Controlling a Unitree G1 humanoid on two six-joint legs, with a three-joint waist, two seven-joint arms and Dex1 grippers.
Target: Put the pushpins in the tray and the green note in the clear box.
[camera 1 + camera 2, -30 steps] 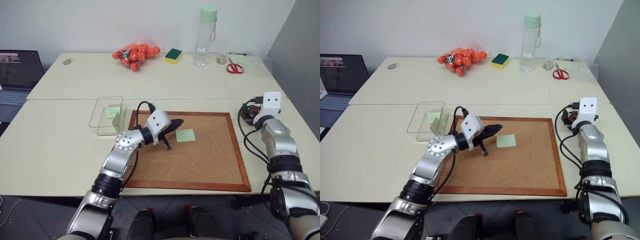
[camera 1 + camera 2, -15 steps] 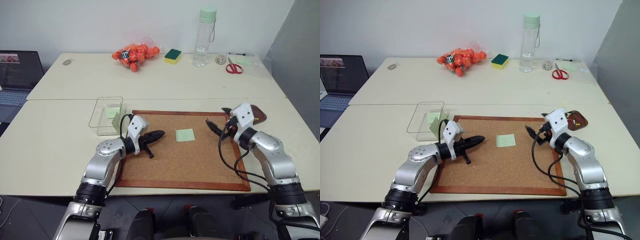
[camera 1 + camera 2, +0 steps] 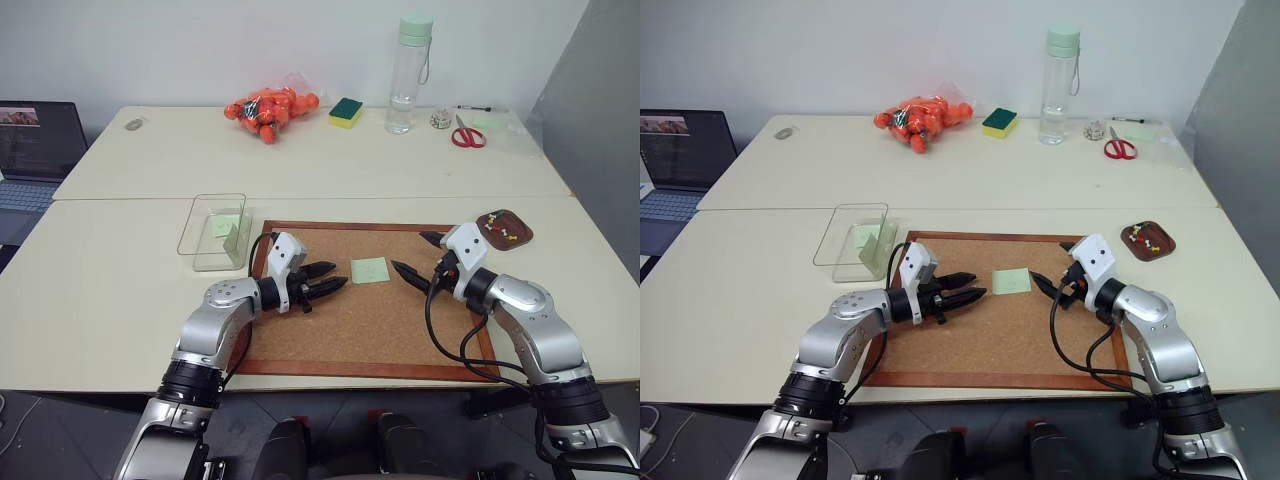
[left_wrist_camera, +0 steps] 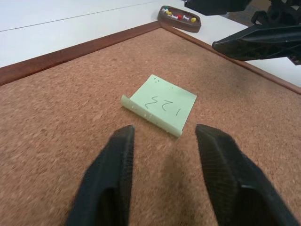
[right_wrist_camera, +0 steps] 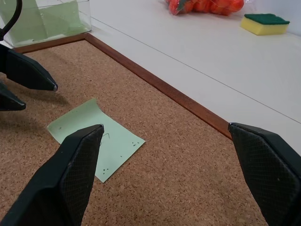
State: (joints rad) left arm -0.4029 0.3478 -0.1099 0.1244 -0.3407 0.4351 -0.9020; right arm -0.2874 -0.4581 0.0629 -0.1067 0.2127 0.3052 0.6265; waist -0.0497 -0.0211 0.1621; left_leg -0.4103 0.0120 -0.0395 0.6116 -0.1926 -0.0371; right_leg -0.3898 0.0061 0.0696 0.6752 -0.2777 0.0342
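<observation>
Left wrist view gives me the clearest read: my left gripper (image 4: 162, 141) has its two black fingers spread, a gap between them, and they point straight at the small pale green paper note (image 4: 162, 104), which lies flat on the brown cork surface of the wood-framed corkboard (image 3: 300, 350) with its near edge curled up a little. I can see handwriting on the slip and small pin holes near its edges, but no pin in it. From the head camera my right gripper (image 3: 415, 257) faces the note from the opposite side, its fingers opened wide, so the slip sits between the two grippers and neither one touches it. The small dark brown shallow tray (image 3: 504, 228) is on the table just past the corkboard's far right corner, with a few coloured pushpins (image 3: 500, 228) inside it, so I judge the pin part done and the note step now in hand. The clear rectangular plastic box (image 3: 214, 231) stands off the board's far left corner, well apart from the note, with other green slips inside. Next I would need to get a finger under that lifted edge, pinch the paper without creasing it, and carry it left to the box. It is thin and light, so I expect it to slide on the cork if I only push it.
</observation>
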